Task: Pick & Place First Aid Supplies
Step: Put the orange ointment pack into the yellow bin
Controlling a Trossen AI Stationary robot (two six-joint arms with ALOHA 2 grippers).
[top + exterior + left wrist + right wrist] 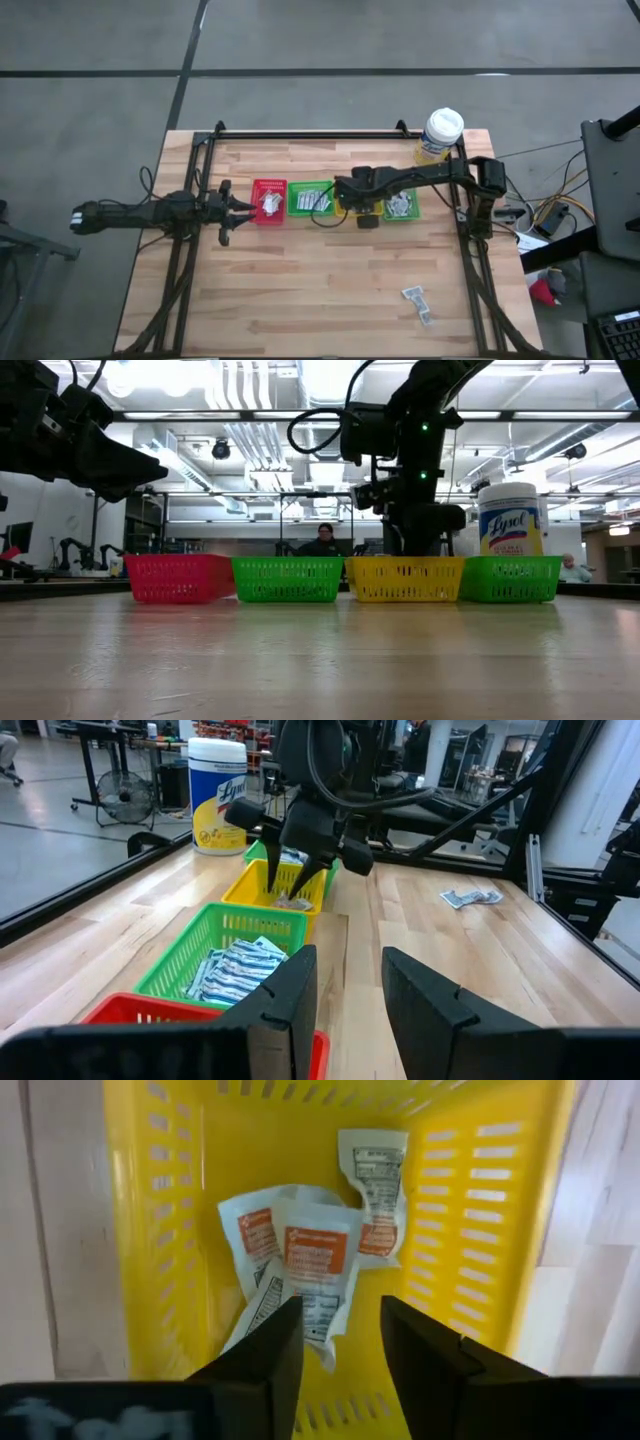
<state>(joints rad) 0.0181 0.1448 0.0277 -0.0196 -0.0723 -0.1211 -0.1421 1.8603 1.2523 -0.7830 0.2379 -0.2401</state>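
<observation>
The right gripper (340,1345) is held open and empty above the yellow bin (500,1210), where white-red sachets (315,1260) lie overlapped; they are judged light, limp and slippery, best pinched at a free edge; the left gripper (345,995), parted, waits by the red bin (269,201).

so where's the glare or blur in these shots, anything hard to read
Low view: bright ceiling lights glare behind the bins, and the tabletop in front is soft. Right wrist view: the right gripper is a blurred dark shape, while the white-red sachets in the yellow bin look sharper. High view: even light, sachets tiny.
</observation>
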